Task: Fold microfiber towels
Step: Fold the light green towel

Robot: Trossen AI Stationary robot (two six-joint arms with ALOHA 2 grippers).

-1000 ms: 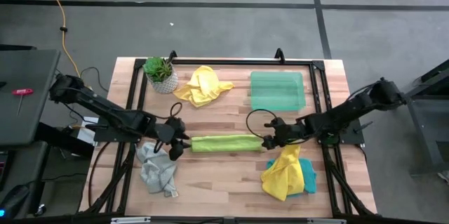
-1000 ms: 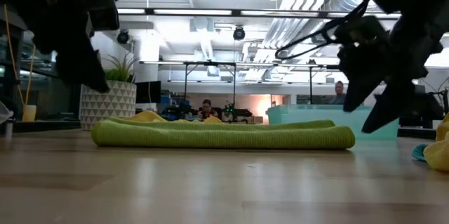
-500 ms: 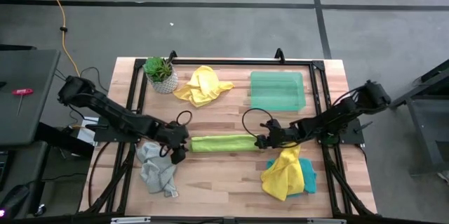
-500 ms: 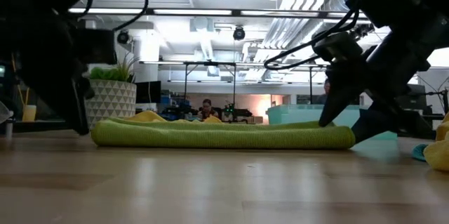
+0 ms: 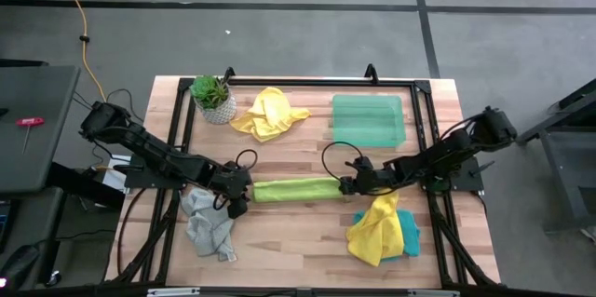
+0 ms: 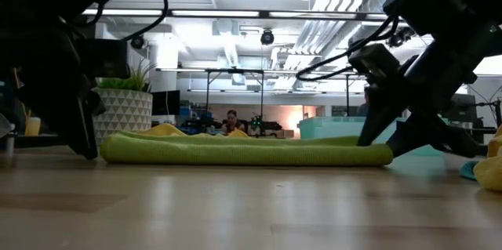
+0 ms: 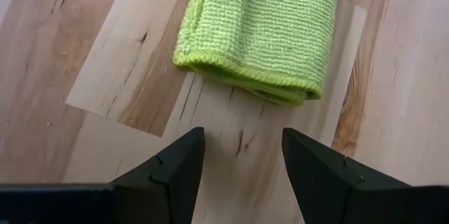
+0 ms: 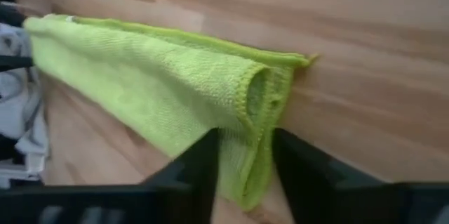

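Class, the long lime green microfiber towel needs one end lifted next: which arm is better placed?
Probably right: the right gripper has open fingers straddling the lime green microfiber towel end, while the left gripper sits just short of its end.

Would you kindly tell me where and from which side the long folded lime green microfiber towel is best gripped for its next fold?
Grip the long folded lime green microfiber towel at its two short ends, coming in along its length from each side. It lies as a flat narrow strip, and the left gripper and right gripper already sit open there.
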